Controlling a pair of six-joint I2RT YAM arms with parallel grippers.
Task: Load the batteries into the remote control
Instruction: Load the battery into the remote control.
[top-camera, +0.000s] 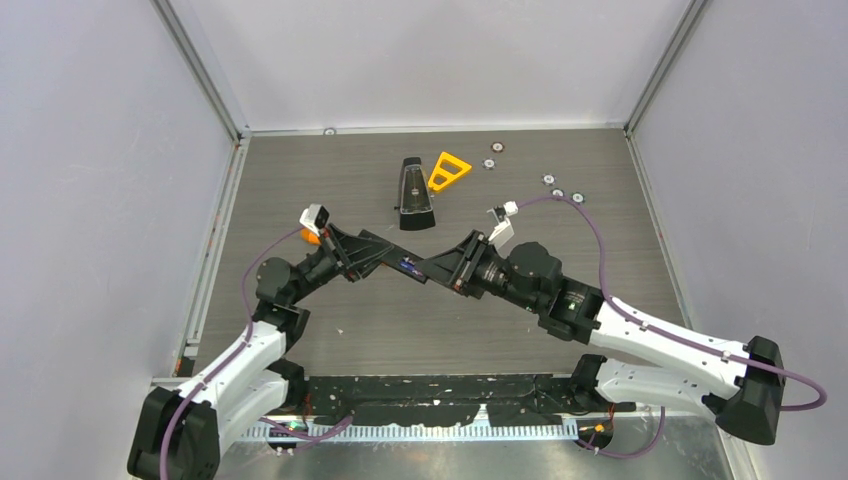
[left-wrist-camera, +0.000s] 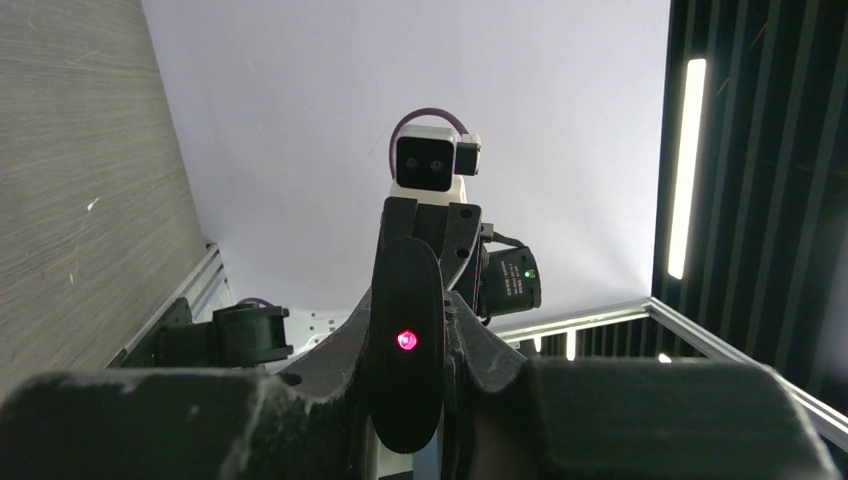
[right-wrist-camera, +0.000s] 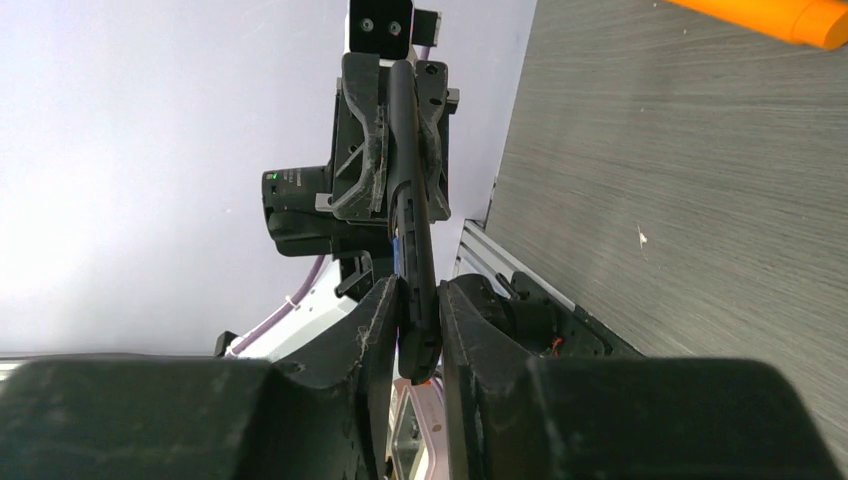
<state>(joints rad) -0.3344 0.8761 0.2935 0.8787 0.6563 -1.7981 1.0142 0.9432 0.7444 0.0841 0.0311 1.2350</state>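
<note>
- Left gripper (left-wrist-camera: 410, 335) jaws clamp one end of the remote control (left-wrist-camera: 405, 280).
- Right gripper (right-wrist-camera: 418, 320) jaws pinch its other end.
- The remote hangs above the middle of the surface (top-camera: 400, 330), well apart from every edge.
- A blue speck (right-wrist-camera: 397, 245) in its side may be a battery.
- Step, as I judge it: a two-handed hold. Next calls for one grip to let go.

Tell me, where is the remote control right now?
In the top view, the remote control is mid-table, held between the left gripper and the right gripper, on the near side of the black case.
</note>
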